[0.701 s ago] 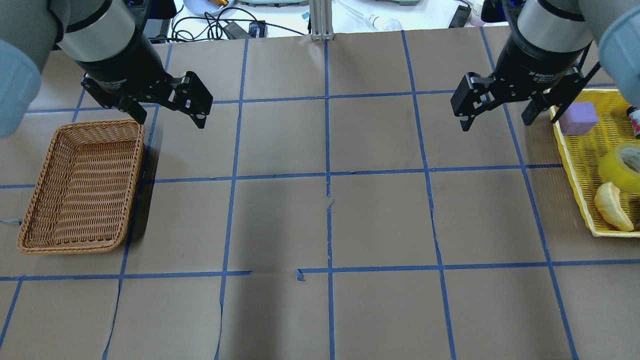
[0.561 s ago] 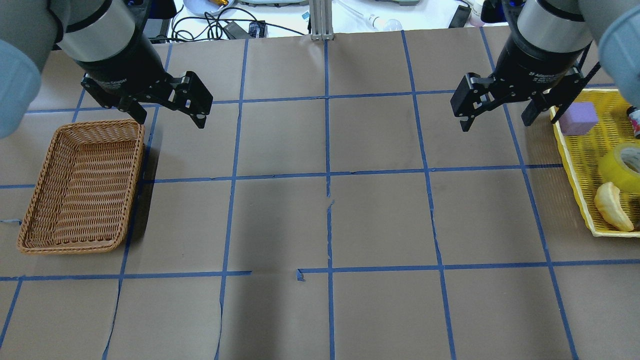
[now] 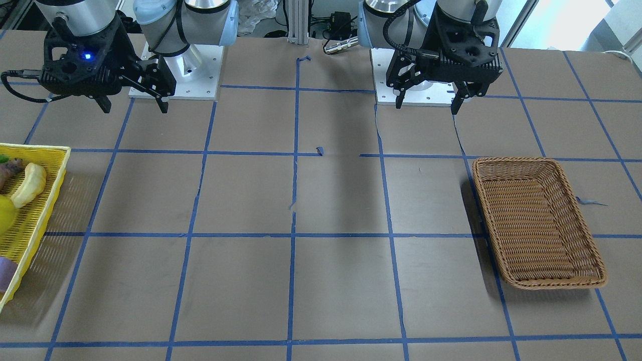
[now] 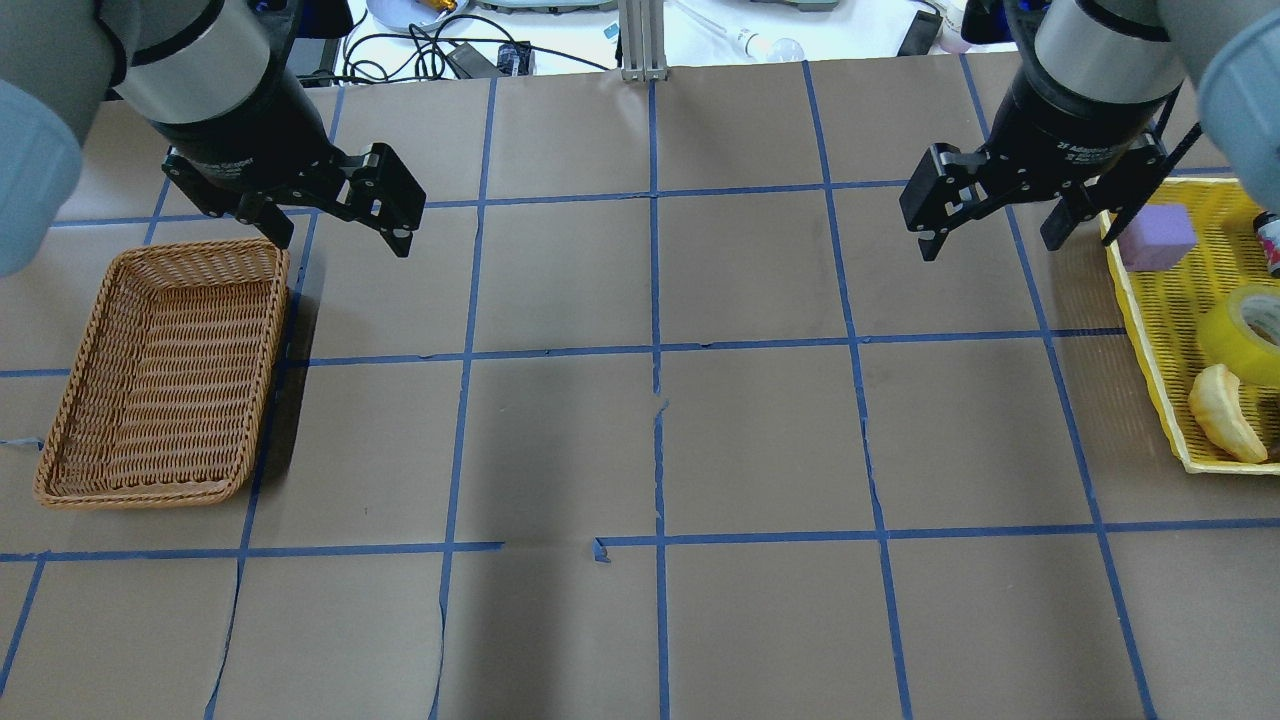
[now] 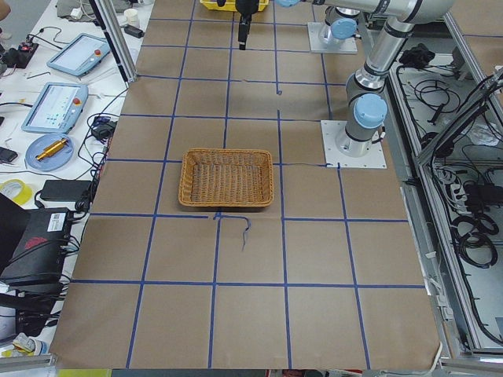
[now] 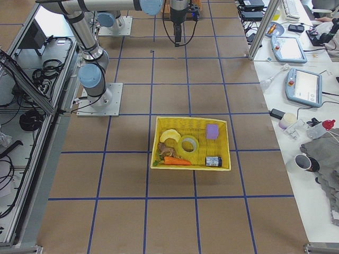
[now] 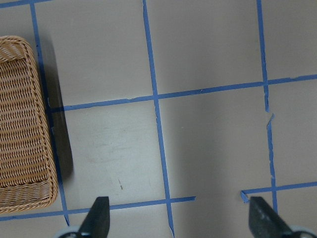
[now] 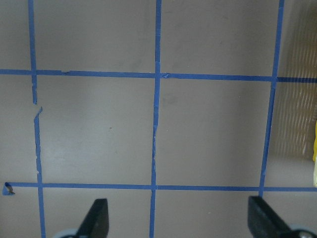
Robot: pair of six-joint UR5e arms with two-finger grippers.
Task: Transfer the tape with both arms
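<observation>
The yellow tape roll (image 4: 1245, 335) lies in the yellow tray (image 4: 1160, 330) at the table's right edge; it also shows in the exterior right view (image 6: 188, 144). My right gripper (image 4: 988, 240) hangs open and empty above the table, to the left of the tray's far end and apart from the tape. My left gripper (image 4: 335, 235) hangs open and empty just past the far right corner of the wicker basket (image 4: 165, 370). Each wrist view shows only bare paper between the fingertips (image 7: 96, 218) (image 8: 96, 218).
The wicker basket is empty. The tray also holds a purple block (image 4: 1157, 237), a pale banana-shaped item (image 4: 1225, 412), a carrot (image 6: 177, 161) and a dark bottle (image 6: 213, 161). Brown paper with a blue tape grid covers the table. Cables and devices lie beyond its far edge.
</observation>
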